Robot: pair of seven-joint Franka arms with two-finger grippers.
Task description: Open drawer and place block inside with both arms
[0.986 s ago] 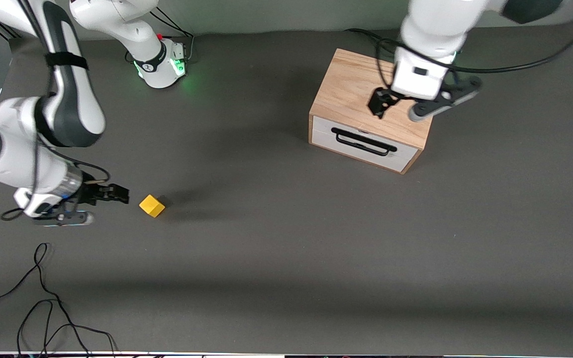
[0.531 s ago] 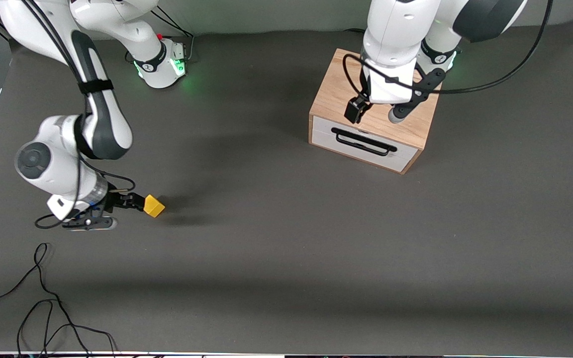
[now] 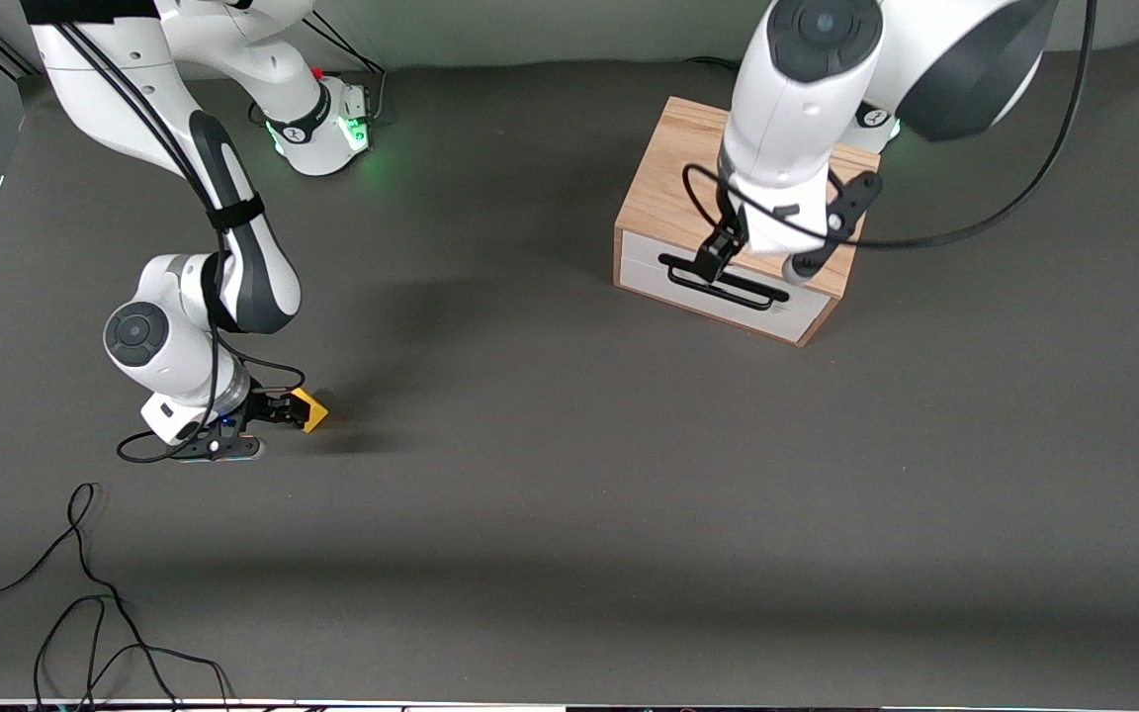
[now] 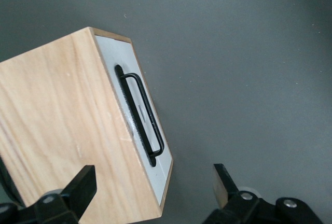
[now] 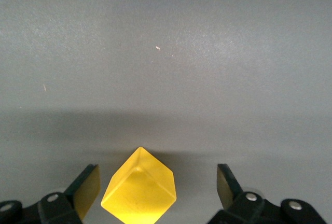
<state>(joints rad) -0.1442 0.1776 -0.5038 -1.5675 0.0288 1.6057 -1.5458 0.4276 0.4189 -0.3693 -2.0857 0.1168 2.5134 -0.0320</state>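
Front view is showing a dark grey surface [image 3: 569, 514] carrying everything. Two white arms are reaching down from their bases at the top edge.

A light oak box [image 3: 673, 173] is sitting toward the left arm's end of the surface, at about 1 o'clock from the middle of this view. Its drawer [image 3: 649, 269] is closed, with the white front panel flush with the box and the black bar handle [image 3: 723, 282] lying across it.

Left gripper [image 3: 718, 259] is hanging over the front edge of the box, well above the handle. In the left wrist view its fingers [image 4: 83, 185] are standing wide apart, with the edge of the box between them, and they are holding nothing.

Right gripper [image 3: 278, 410] is coming down above the surface toward the right arm's end, at about 8 o'clock from the middle. Its fingers [image 5: 88, 185] are also spread wide, and the block [image 5: 139, 189] is sitting on the surface below them, touching neither one.

Some loose black cables [image 3: 85, 593] are lying at about 7 o'clock.
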